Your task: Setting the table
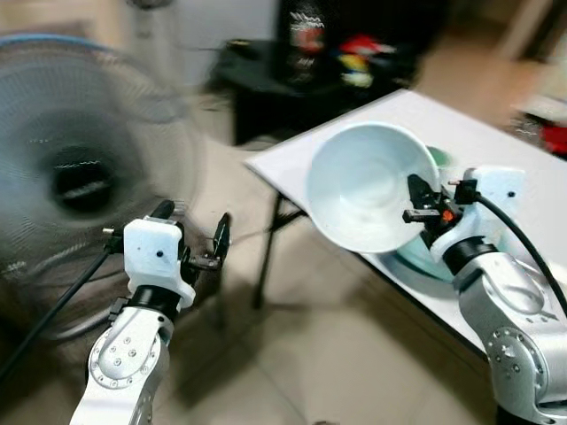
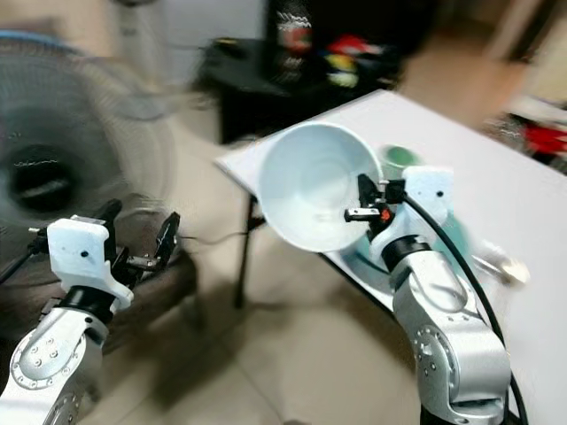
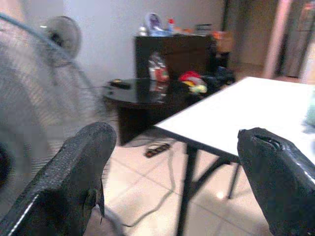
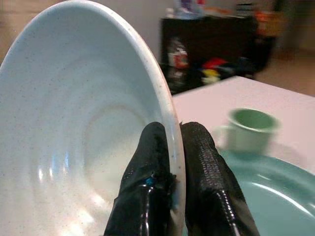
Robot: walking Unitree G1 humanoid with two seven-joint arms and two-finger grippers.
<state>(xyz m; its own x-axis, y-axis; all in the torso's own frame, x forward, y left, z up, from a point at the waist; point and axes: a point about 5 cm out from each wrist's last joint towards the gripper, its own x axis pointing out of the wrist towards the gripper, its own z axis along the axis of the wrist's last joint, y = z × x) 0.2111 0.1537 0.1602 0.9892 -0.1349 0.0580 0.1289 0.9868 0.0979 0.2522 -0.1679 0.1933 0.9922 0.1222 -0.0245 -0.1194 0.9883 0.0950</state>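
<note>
Bowl: one pale blue bowl (image 1: 370,188) is held tilted on edge above the near edge of the table, its hollow turned toward the camera; it is lifted clear of the plate.
Right gripper: the right gripper (image 4: 173,162) is clamped on the bowl's rim, one finger (image 4: 147,167) inside the hollow and the other on the outer wall.
Plate: one teal plate (image 4: 275,194) lies on the table just behind and below the bowl.
Cup: one green cup (image 4: 248,129) stands on the table just beyond the plate, behind the bowl.
Table: one white table (image 1: 496,150) with dark legs is seen under the plate and cup; its corner lies to the left of the bowl.
Left gripper: the left gripper (image 1: 204,237) is raised over the floor, well apart from the bowl, to the left of the table's corner; its two fingers (image 3: 74,182) are spread wide with nothing between them.
Fan: one large fan (image 1: 80,177), blurred, stands beyond the left gripper, well apart from the bowl.
Dark table: one low dark table (image 3: 142,96) with a few blurred coloured items on it stands beyond the white table's corner, behind the bowl.
Floor: pale tiles (image 1: 328,354) are seen below the bowl.
</note>
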